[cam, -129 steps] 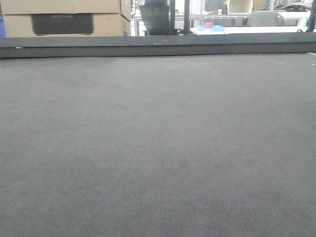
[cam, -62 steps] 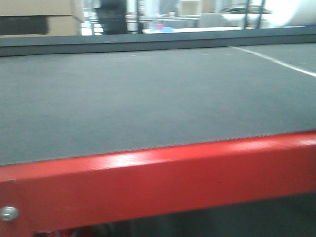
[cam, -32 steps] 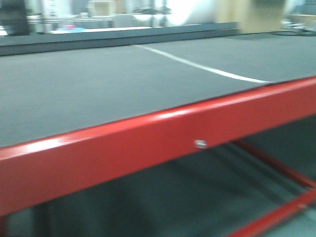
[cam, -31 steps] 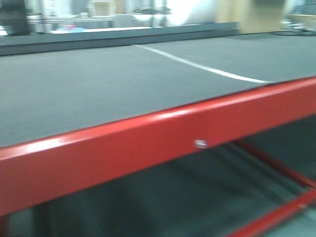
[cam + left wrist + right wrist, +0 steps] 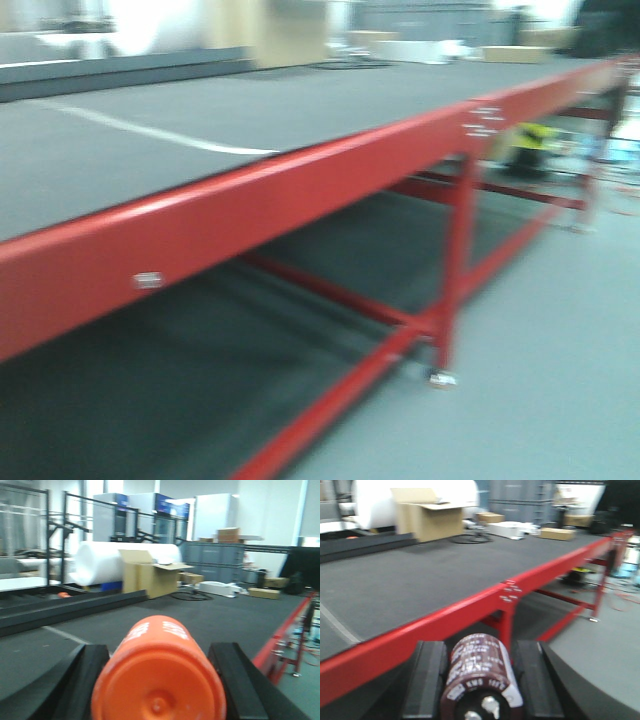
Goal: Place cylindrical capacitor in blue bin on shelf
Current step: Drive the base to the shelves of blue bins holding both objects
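Our view has swung right along the red-framed table [image 5: 250,215]; our right gripper [image 5: 479,682] clamps the cylindrical capacitor [image 5: 481,672] at 6 o'clock, the left gripper [image 5: 157,685] clamps the orange can [image 5: 159,665], and we fear turning jolts could shake them loose.

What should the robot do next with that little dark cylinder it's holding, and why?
Probably turn or drive the base to find the shelf, fingers closed. The cylindrical capacitor sits clamped between the right fingers, but every view shows only the red-framed table and the hall behind it; no shelf or blue bin is in sight.
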